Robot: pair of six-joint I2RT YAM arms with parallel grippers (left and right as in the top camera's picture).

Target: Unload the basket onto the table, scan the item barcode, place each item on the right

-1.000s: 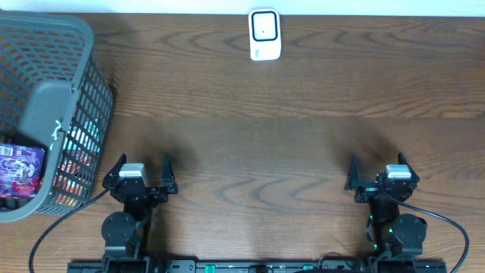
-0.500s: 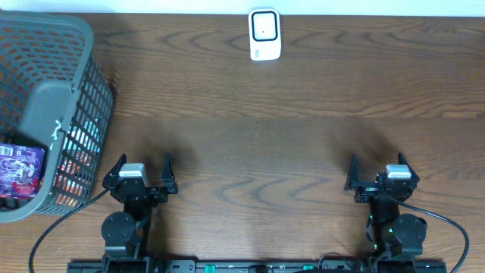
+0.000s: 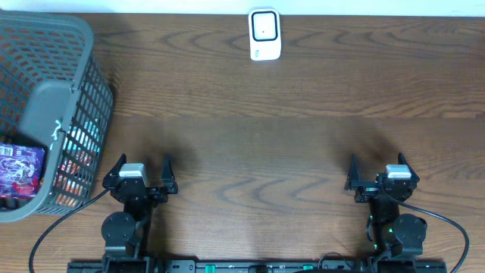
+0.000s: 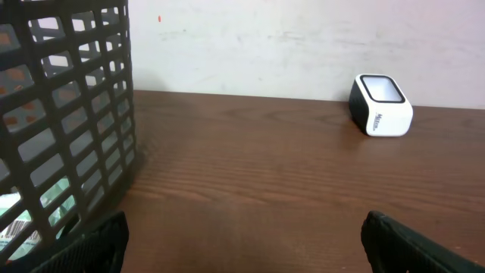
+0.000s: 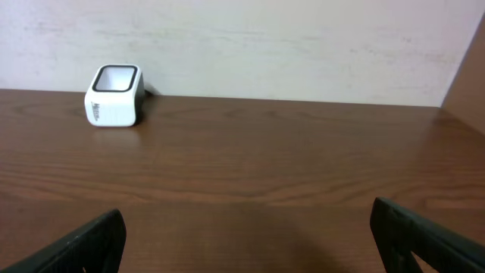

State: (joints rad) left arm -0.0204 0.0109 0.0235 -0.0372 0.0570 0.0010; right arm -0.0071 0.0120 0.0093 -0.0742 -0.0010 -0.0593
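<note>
No change; scanner (image 3: 264, 34) lengthwise near-to-far

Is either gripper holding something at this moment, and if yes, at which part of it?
Nothing is held. The left gripper and the right gripper are both open and empty.

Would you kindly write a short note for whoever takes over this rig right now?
Grips: the left pincer is open and empty, beside the basket; the right pincer is open and empty, at the front right.
Things: a purple packet lies in the basket among other items; the scanner stands at the far side, centre.
Done: nothing yet.
Left: pick an item and show its barcode to the scanner.
</note>
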